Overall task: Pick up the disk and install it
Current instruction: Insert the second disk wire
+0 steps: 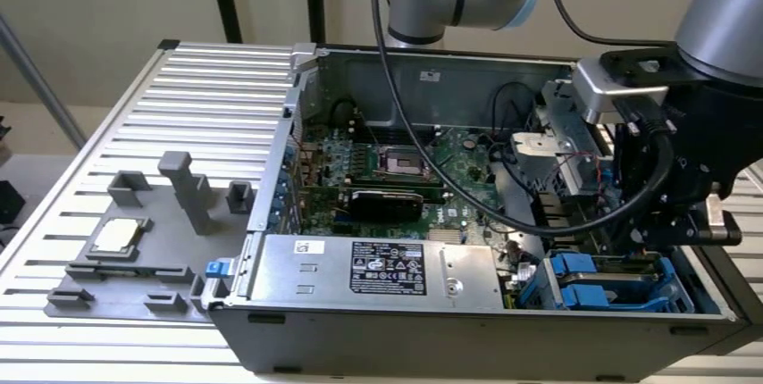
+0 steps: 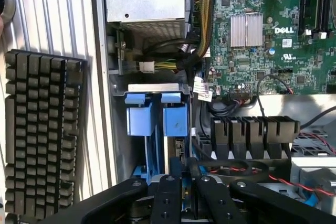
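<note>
My gripper (image 1: 671,232) reaches down into the blue drive cage (image 1: 667,290) at the near corner of the open computer case, on the exterior view's right. In the wrist view its black fingers (image 2: 168,198) stand close together around the thin edge of the disk (image 2: 176,129). The disk stands on edge in the cage with its blue carrier tab facing up. A second blue carrier (image 2: 139,119) sits in the slot right beside it. The fingertips themselves are hidden behind the gripper body in the exterior view.
The case holds a green motherboard (image 1: 394,170), a silver power supply (image 1: 381,268) and cable bundles (image 2: 205,19) close to the cage. On the slatted table lie grey fixture blocks (image 1: 191,192), a silver processor chip (image 1: 120,234) and a black keyboard (image 2: 42,129).
</note>
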Robot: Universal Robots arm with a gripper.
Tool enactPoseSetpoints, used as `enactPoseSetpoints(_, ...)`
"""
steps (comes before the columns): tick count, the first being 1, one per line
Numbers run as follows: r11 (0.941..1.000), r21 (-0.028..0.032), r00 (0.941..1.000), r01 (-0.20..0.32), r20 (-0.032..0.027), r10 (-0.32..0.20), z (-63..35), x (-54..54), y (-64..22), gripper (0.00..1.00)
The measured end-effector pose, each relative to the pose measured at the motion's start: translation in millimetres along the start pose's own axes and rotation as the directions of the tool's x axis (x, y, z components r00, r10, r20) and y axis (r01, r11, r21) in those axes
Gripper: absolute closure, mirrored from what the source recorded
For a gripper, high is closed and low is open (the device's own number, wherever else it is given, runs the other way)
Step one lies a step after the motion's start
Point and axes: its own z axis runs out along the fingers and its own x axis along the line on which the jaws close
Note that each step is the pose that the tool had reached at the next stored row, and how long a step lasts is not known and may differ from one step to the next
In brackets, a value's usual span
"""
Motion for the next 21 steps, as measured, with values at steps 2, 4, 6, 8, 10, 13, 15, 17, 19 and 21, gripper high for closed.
enactPoseSetpoints(2, 1.0, 0.0029, 1.0, 0.007, 0.006, -0.007, 2.3, 1.5, 0.5, 0.83)
enactPoseSetpoints(4, 0.9999, 0.0056, 0.9998, 0.015, 0.0126, -0.015, 4.6, 3.0, 0.9, 0.83)
enactPoseSetpoints(6, 0.9998, 0.008, 0.9996, 0.021, 0.0203, -0.021, 7.0, 4.5, 1.4, 0.83)
enactPoseSetpoints(8, 0.9996, 0.01, 0.9993, 0.026, 0.0287, -0.026, 9.1, 5.8, 1.8, 0.83)
enactPoseSetpoints(10, 0.9995, 0.0122, 0.9988, 0.031, 0.0377, -0.031, 11.1, 7.0, 2.2, 0.83)
enactPoseSetpoints(13, 0.9992, 0.0173, 0.9978, 0.037, 0.0551, -0.038, 13.6, 8.2, 2.5, 0.83)
enactPoseSetpoints(15, 0.999, 0.0202, 0.997, 0.04, 0.0648, -0.042, 15.2, 9.3, 2.7, 0.83)
enactPoseSetpoints(17, 0.9988, 0.0217, 0.9964, 0.043, 0.0728, -0.044, 17.4, 11.6, 2.8, 0.83)
enactPoseSetpoints(19, 0.9987, 0.0229, 0.9957, 0.045, 0.0798, -0.046, 19.7, 13.5, 3.1, 0.83)
enactPoseSetpoints(21, 0.9987, 0.024, 0.9951, 0.045, 0.0867, -0.047, 21.7, 14.4, 3.5, 0.83)
